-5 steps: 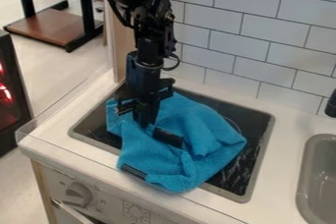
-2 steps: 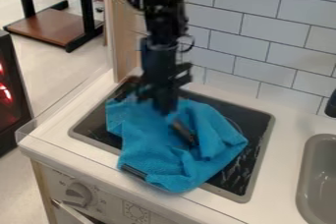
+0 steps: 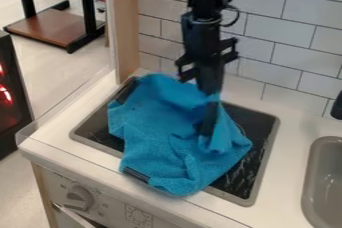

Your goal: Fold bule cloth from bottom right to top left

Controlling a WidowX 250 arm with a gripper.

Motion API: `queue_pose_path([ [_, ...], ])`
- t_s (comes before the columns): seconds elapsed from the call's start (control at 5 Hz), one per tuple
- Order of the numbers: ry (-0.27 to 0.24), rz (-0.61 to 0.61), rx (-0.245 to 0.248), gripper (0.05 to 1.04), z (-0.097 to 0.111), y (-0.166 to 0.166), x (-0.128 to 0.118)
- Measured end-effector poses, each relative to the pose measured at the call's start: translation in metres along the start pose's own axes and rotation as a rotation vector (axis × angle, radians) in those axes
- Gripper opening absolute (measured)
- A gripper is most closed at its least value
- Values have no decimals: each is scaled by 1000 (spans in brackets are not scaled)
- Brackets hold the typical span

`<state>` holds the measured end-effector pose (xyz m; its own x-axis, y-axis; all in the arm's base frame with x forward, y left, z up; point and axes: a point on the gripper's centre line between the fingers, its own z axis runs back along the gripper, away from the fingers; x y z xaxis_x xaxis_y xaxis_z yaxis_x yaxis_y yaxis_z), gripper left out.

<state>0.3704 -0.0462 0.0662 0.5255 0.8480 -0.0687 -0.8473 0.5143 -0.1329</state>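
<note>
Blue, nubby, towel-like cloth [image 3: 150, 132] is lying rumpled across the black stovetop [image 3: 262, 134], set into the white table [image 3: 294, 112]. You are dealing with what appears to be a light, limp article: it is likely bending wherever you are lifting it, gripping well rather than slipping, and posing no breakage risk. The black end effector [image 3: 210, 106] is standing upright at the cloth's upper right part; whether it is spread, pressed together or pinching fabric, you are not being able to tell.

For the fold, you should be aiming for the outer layer at the lower right corner, taking a modest pinch; a shallow bite is probably risking a slip, a deep one dragging the whole piece.

Regarding surfaces: the cloth is forming soft ridges and a raised bunch near the end effector, its rounded lower edge overlapping the stovetop's grey rim. The black surface is showing pale streaks. Behind, glossy rectangular tiles [image 3: 257, 47] are lining the wall; to the right, a smooth grey sink [image 3: 308, 187] is curving inward.
</note>
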Motion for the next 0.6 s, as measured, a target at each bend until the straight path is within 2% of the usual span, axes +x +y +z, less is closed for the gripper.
queue_pose_path([
  [0.2, -4, -14, -23, 47, 0, -27, -8],
  [0.4, -30, -30, -30, 47, -10, -51, -18],
  [0.6, -35, -32, -54, 47, -21, -65, -16],
])
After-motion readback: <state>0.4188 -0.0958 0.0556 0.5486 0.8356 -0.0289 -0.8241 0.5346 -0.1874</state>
